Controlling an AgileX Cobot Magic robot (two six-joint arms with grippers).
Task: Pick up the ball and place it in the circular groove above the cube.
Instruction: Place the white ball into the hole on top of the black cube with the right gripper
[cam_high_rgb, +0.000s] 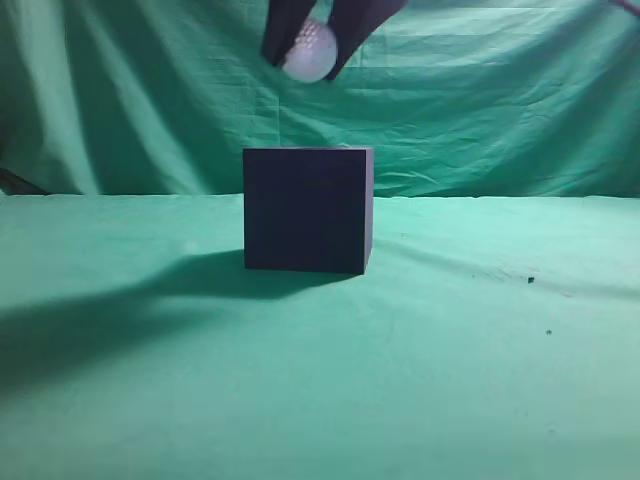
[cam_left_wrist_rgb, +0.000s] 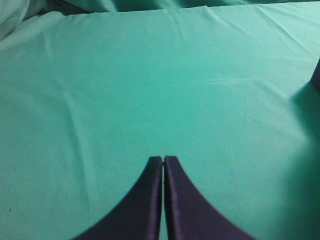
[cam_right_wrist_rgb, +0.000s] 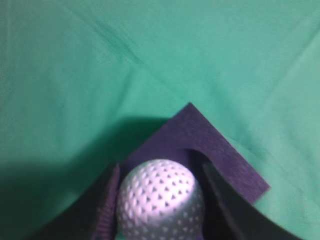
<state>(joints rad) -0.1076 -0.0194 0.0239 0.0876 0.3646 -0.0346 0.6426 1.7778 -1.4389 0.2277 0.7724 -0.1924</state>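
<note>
A dark cube (cam_high_rgb: 307, 208) stands on the green cloth in the middle of the exterior view. My right gripper (cam_high_rgb: 310, 55) hangs above it, shut on a white dimpled ball (cam_high_rgb: 309, 50), well clear of the cube's top. In the right wrist view the ball (cam_right_wrist_rgb: 160, 197) sits between the two dark fingers (cam_right_wrist_rgb: 159, 172), with the cube's top and its groove (cam_right_wrist_rgb: 200, 145) right below. My left gripper (cam_left_wrist_rgb: 163, 160) is shut and empty over bare cloth; it does not show in the exterior view.
Green cloth covers the table (cam_high_rgb: 480, 380) and hangs as a backdrop (cam_high_rgb: 500, 100). The cube's dark edge (cam_left_wrist_rgb: 316, 75) shows at the right border of the left wrist view.
</note>
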